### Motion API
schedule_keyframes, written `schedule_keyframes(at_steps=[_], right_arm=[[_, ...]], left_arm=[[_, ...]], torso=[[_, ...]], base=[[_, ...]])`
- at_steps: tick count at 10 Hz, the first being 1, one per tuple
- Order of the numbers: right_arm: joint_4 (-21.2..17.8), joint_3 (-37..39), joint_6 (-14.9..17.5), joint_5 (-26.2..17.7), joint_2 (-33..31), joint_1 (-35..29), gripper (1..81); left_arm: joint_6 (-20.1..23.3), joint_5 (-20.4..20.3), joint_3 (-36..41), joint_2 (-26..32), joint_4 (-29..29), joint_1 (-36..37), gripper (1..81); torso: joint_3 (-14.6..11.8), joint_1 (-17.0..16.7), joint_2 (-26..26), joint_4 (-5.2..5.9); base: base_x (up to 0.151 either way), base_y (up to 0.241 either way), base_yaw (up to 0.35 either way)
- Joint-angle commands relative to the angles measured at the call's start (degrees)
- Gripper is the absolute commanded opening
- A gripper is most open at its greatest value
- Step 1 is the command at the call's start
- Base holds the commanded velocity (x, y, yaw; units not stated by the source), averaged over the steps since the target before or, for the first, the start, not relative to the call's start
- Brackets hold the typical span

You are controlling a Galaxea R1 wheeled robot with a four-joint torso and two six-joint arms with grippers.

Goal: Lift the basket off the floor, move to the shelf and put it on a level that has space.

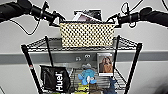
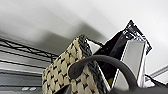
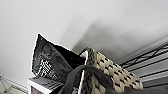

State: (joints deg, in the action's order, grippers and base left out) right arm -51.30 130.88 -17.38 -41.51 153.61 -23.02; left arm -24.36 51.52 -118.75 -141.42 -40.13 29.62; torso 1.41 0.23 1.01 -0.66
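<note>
The checkered basket (image 1: pixel 87 35) stands at the middle of the shelf's (image 1: pixel 135 65) top wire-grid level (image 1: pixel 37 45), its bottom at the tier; I cannot tell whether it rests there or hangs just above. My left gripper (image 1: pixel 58 20) is at its left upper end and my right gripper (image 1: pixel 113 19) at its right upper end. The woven side and dark rim of the basket (image 2: pixel 62 72) show close in the left wrist view, with a dark loop arching in front. The basket (image 3: pixel 110 72) looks much the same in the right wrist view. The floor is hidden.
A white box (image 1: pixel 83 17) and a dark bag (image 3: pixel 50 62) stick up out of the basket. The tier below holds a black Huel bag (image 1: pixel 55 78), a blue plush toy (image 1: pixel 87 75) and a framed picture (image 1: pixel 105 64). A pale wall with a grey band (image 1: pixel 150 56) stands behind.
</note>
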Motion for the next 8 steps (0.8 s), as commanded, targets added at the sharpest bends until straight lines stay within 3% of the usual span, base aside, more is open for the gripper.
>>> schedule_keyframes(at_steps=[1, 8], right_arm=[[-5.56, -4.23, 3.31, -1.65, -4.94, -11.03, 81.1], [-6.53, -22.96, 2.88, -0.33, -18.49, -13.31, 81.1]], left_arm=[[0.27, 0.16, 1.93, 1.66, -2.32, 12.08, 81.1], [0.01, -1.95, 16.88, 12.83, -3.46, 14.27, 81.1]], torso=[[-0.02, 0.0, 0.02, 0.0], [0.0, 0.0, 0.0, 0.0]], base=[[0.0, 0.0, 0.0], [0.0, 0.0, 0.0]])
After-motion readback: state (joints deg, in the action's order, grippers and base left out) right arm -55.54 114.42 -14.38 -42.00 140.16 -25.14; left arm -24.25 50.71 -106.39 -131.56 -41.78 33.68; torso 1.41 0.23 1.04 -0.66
